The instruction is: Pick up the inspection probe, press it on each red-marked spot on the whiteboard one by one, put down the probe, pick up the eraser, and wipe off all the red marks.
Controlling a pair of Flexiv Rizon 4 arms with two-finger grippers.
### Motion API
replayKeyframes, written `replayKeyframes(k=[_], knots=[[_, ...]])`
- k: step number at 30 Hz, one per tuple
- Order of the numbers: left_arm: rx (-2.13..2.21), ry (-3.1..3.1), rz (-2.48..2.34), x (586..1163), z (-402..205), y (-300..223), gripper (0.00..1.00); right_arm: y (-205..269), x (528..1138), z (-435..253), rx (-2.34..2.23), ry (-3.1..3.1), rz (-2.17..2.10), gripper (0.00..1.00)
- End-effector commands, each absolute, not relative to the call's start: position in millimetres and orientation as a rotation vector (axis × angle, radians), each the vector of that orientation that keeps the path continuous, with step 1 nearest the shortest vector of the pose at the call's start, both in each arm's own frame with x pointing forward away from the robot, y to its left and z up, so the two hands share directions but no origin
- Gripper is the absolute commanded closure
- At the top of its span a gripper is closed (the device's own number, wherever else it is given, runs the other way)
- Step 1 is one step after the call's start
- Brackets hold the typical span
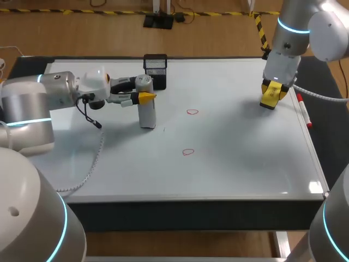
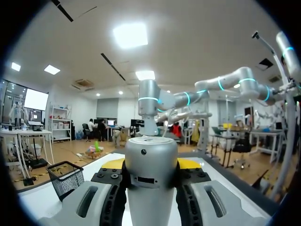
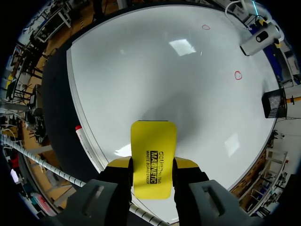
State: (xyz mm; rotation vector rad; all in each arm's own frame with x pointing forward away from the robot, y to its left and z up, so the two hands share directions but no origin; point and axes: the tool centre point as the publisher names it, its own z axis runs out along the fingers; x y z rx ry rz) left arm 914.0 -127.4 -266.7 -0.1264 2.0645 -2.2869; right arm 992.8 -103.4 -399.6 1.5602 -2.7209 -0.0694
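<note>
Our fingers [image 1: 148,96] are clenched on both arms. Over the whiteboard [image 1: 234,174], the left gripper [image 1: 146,97] grasps the upright inspection probe [image 1: 146,113] on the left side. The right gripper [image 1: 272,94] grips the yellow eraser [image 1: 270,99] by the right edge. Two red marks [image 1: 192,112] [image 1: 188,152] sit mid-board.

Eraser [image 3: 154,157] is looking bright yellow, probe [image 1: 146,109] is showing silver-grey, whiteboard [image 1: 234,153] is sitting white with red rings [image 1: 192,112], and mesh basket [image 1: 155,65] is looking black.

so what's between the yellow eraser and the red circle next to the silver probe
Only bare whiteboard, per the head view: nothing sits between the yellow block eraser and the red drawn circle beside the silver cylindrical probe.
</note>
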Motion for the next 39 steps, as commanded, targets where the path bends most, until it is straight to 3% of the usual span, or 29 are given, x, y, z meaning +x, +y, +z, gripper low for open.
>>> replayKeyframes(k=[1,39], knots=[[-0.123,2.059,-2.274,916,-258,-122,1.0,-104,994,-399,1.561,-2.717,-0.066,1.0],[-0.401,1.902,-2.023,956,-226,46,1.0,-104,994,-399,1.561,-2.717,-0.066,1.0]])
